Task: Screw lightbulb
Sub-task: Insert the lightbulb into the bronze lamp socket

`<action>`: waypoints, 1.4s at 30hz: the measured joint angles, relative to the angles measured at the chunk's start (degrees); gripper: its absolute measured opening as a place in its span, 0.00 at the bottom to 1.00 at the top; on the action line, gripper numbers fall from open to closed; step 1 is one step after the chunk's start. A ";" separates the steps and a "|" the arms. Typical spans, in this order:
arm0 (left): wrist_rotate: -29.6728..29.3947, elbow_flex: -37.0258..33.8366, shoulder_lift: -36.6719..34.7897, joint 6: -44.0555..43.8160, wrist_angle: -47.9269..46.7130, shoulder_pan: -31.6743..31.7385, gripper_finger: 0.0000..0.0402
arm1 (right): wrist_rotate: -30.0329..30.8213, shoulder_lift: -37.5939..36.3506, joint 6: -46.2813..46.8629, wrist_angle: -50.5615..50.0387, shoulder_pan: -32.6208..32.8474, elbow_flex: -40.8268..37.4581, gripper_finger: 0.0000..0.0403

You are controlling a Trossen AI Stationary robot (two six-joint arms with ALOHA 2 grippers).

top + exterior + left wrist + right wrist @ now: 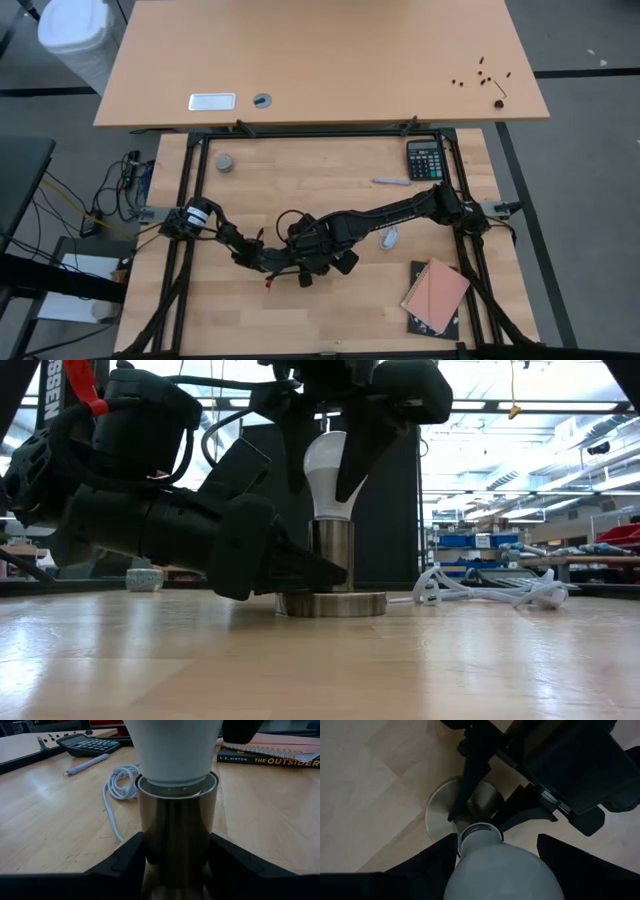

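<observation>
The white lightbulb [328, 460] stands upright with its lower end in the top of the silvery lamp socket's stem [332, 550]. The stem rises from a round disc base [335, 603] that lies flat on the table. My right gripper [328, 455] comes down from above and is shut on the bulb. My left gripper [318, 572] reaches in level, low over the table, and is shut on the stem. In the high view both grippers [310, 252] meet at the table's middle and hide the lamp. The bulb's screw end is hidden inside the socket. My left gripper pinches the socket's stem [177, 835] between its two fingers [125, 865], low on the stem just above the disc base. The fingers come in level from the table's left side. The lamp stands upright on the table. My right gripper pinches the bulb's rounded white body [502, 870] between its two fingers [432, 862], one on each side. The fingers come from above and point down. The bulb stands upright with its neck [480, 834] in the socket.
A white cord [490, 588] lies coiled right of the lamp. Farther right are a pen [390, 182], a calculator [424, 158] and a book with a notebook on it [435, 295]. A small grey cap [226, 162] sits at the far left.
</observation>
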 joint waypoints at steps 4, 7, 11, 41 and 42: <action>0.02 0.00 0.00 -0.02 0.03 0.00 0.48 | -1.14 0.00 1.22 0.00 -0.22 -0.01 0.69; 0.03 0.00 0.00 0.00 0.04 0.00 0.48 | -1.80 0.00 2.76 -0.02 -0.44 -0.03 0.68; 0.04 0.00 0.00 0.00 0.04 0.00 0.48 | -2.33 0.04 5.78 0.03 -0.69 -0.03 0.68; -0.08 0.00 0.00 -0.50 0.24 -0.04 0.48 | 1.33 0.28 52.64 3.41 -0.67 -0.18 0.68; -0.10 0.00 0.00 -0.54 0.24 -0.04 0.48 | 1.58 0.28 54.20 3.41 -0.67 -0.18 0.68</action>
